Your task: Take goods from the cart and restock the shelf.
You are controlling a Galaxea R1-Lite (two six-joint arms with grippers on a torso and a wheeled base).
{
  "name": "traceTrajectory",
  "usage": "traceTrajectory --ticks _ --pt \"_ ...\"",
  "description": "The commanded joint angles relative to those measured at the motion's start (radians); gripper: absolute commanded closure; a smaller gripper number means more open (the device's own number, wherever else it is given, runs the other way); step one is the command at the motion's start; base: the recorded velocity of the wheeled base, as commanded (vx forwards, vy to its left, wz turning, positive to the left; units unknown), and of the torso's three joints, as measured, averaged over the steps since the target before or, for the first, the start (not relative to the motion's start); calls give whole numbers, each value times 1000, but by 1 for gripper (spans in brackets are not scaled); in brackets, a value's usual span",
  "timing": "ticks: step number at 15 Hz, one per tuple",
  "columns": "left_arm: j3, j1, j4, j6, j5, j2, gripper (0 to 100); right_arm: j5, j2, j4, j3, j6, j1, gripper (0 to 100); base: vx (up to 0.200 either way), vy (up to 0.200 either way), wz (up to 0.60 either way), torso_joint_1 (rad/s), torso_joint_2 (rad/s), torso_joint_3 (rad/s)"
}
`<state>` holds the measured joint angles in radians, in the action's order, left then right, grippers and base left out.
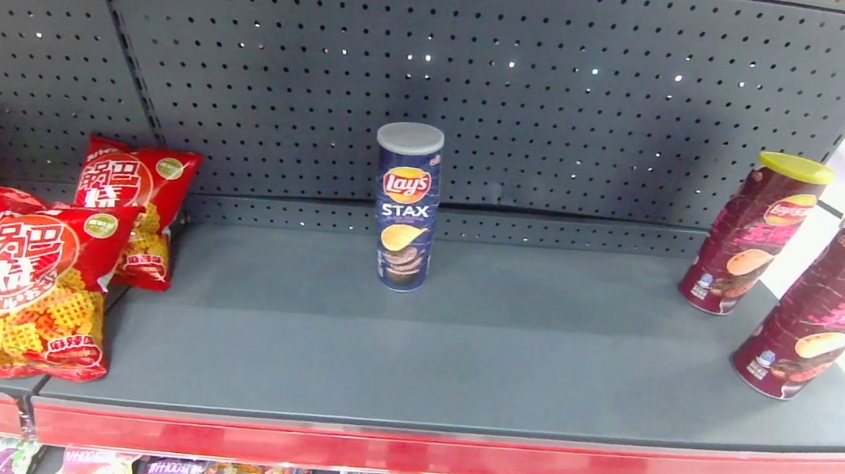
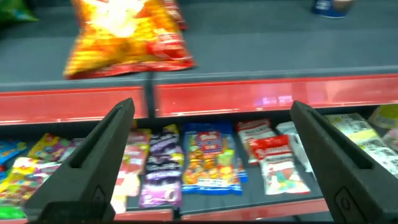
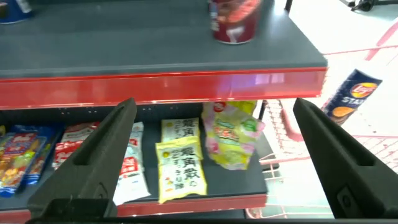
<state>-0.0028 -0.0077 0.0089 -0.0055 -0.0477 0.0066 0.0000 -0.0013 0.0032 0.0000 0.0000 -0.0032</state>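
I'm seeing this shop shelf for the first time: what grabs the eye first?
A lone blue crisp can stands upright in the middle of the grey shelf, near its back panel. Two maroon cans with yellow lids stand at the right end, and two red snack bags sit at the left.

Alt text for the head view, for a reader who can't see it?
A blue chip can stands upright alone near the back middle of a dark grey shelf with a red front edge. Two yellow-lidded maroon cans stand at the shelf's right end, and two red snack bags sit to the left, before a perforated back panel.
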Motion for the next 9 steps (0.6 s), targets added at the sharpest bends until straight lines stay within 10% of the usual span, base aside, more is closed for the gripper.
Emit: traceTrajectory --ticks 1,9 --pt "0 0 0 -1 0 0 0 0 1 0 0 0 -1 0 0 -200 0 -2 7 2" --pt "0 0 0 -1 0 0 0 0 1 0 0 0 0 0 0 -200 0 3 4 2"
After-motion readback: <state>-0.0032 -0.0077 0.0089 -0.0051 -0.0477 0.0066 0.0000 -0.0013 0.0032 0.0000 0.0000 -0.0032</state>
